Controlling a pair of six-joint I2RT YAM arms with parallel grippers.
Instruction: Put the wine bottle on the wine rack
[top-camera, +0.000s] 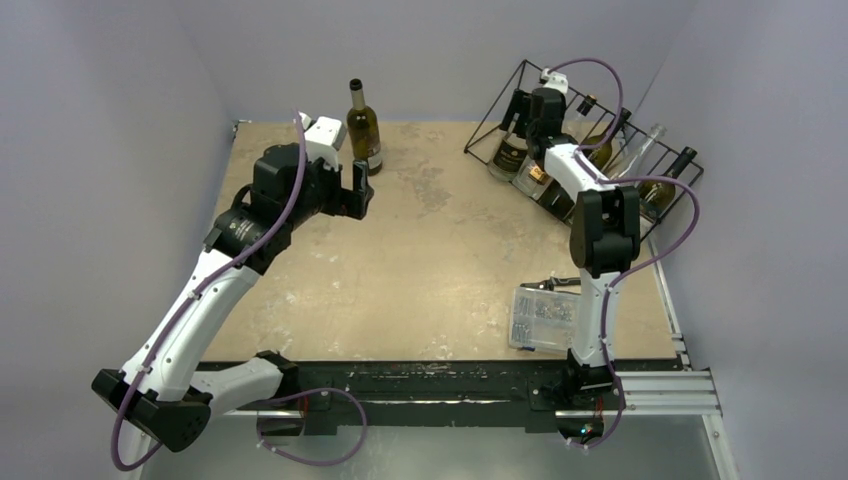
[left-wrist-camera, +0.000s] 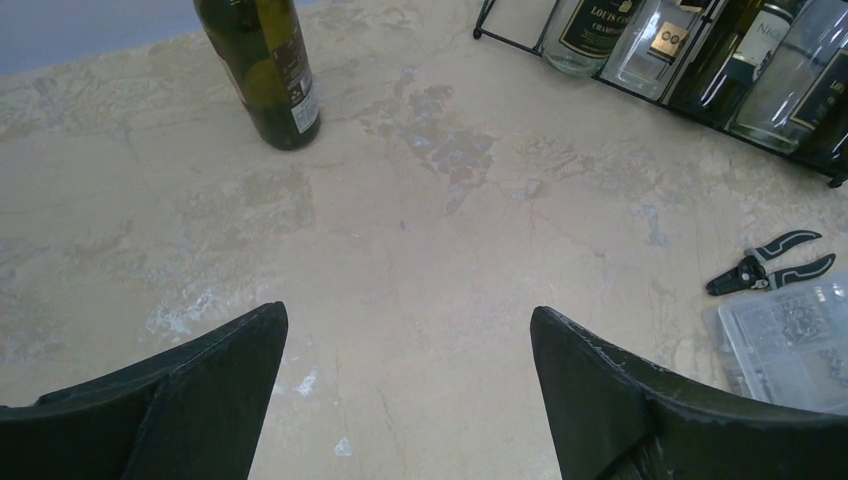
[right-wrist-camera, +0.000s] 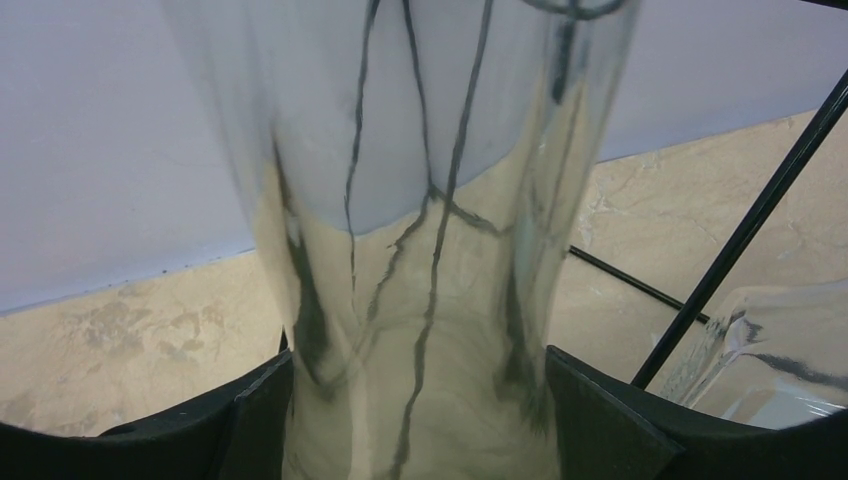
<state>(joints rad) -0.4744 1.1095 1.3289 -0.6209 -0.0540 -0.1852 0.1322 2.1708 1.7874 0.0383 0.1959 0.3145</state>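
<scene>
From above, the left gripper hovers over the far left part of the table. Just beyond its tips a green wine bottle stands upright. The right gripper reaches into the left end of the wine rack, above a clear bottle that leans there among others. A clear parts box lies back near that arm's base. From the left wrist, the left gripper is spread wide with only bare tabletop between its black fingers. The green wine bottle stands ahead and to its left, well apart. The wine rack lies ahead to its right, and pliers and the parts box lie off its right finger. From the right wrist, the right gripper is holding the clear bottle, with one finger against each side of the glass. A wine rack wire slants just to its right.
</scene>
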